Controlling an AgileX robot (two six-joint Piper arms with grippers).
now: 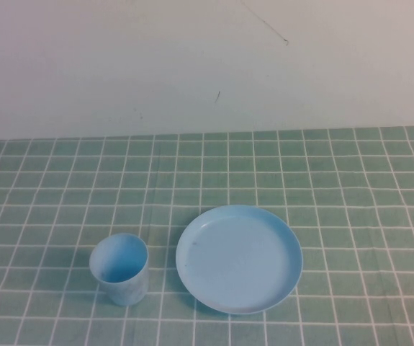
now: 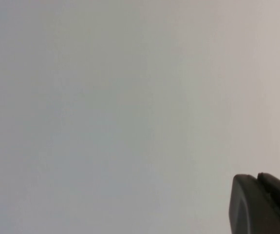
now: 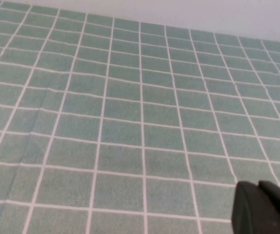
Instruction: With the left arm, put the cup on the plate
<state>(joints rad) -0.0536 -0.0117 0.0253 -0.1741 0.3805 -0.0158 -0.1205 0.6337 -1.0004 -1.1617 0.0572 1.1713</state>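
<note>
While neither arm shows from the high view, you see the cup (image 1: 119,268) upright near the tabletop's (image 1: 351,180) near-left edge, just beside the empty plate (image 1: 238,258). From the left wrist, the left gripper (image 2: 264,204) faces blank wall; it is closed. From the right wrist, the right gripper (image 3: 265,208) hangs over bare tiles, likewise closed. Your risk: a blind descent could topple the light cup against the plate.
</note>
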